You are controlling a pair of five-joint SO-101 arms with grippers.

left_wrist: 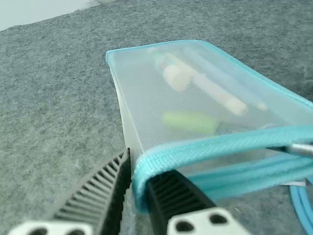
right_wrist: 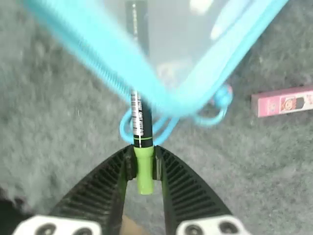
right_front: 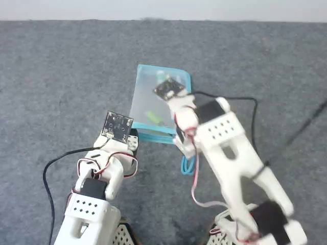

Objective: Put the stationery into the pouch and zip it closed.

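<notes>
Bench [right_front: 61, 66]: grey, felt-like nap all over, with a pale strip of wall [right_front: 153, 9] along the far edge in the high view. Black cables trail across the nap, one [right_front: 48, 178] beside the left arm [right_front: 97, 189] and one [right_front: 301, 127] out past the right arm [right_front: 230, 143].

The pouch [right_front: 153, 102] lies flat near the middle of the bench. It is see-through plastic with a teal zip border, and its mouth faces the arms. Through its wall in the left wrist view we see a white stick [left_wrist: 205, 85] and a green marker [left_wrist: 188, 122] lying inside. A teal cord loop [right_front: 188, 166] trails from the mouth end onto the nap.

Left jaws: pressed onto the teal zip edge at the near corner of the pouch [left_wrist: 195, 98], one finger on either side of the fabric. The corner looks raised a little off the nap.

Right jaws: pinching a pen [right_wrist: 139, 127] by its green end. The black barrel points away from the jaws and passes under the teal zip edge, and its far part shows through the clear wall of the pouch [right_wrist: 195, 49]. The cord loop [right_wrist: 215, 115] curls just below that edge.

A small pink box [right_wrist: 283, 100] lies on the nap outside the pouch, near the cord loop. We cannot tell what it is.
</notes>
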